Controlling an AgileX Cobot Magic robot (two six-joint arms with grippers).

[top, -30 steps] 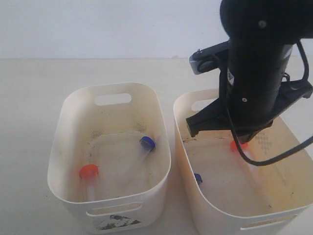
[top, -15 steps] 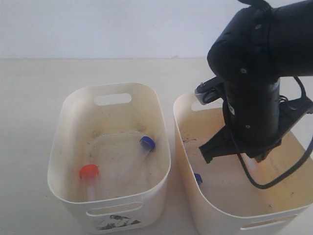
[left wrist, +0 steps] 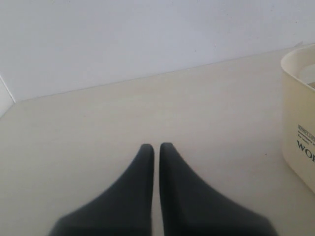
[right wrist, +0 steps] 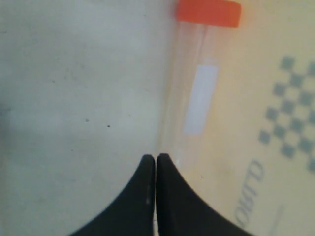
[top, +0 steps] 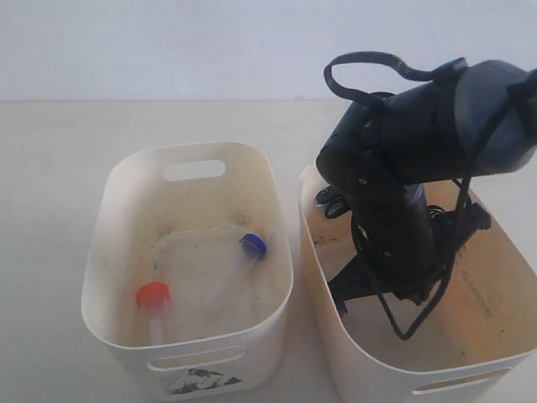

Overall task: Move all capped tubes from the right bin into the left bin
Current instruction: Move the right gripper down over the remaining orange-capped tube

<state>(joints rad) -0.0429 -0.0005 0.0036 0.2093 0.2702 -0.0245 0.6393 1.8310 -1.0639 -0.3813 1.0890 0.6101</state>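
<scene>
Pale floor of the right bin (right wrist: 74, 98) lies under our right claw (right wrist: 156, 157), closed and empty. The orange-capped tube (right wrist: 189, 98) waits just ahead, so we should open, then advance.

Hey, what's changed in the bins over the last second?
The right arm sank deeper into the right bin and now hides the right bin's tubes from the exterior view. The right gripper is shut, tips by the end of the orange-capped tube, gripping nothing visibly. The left bin's two tubes stayed put.
</scene>
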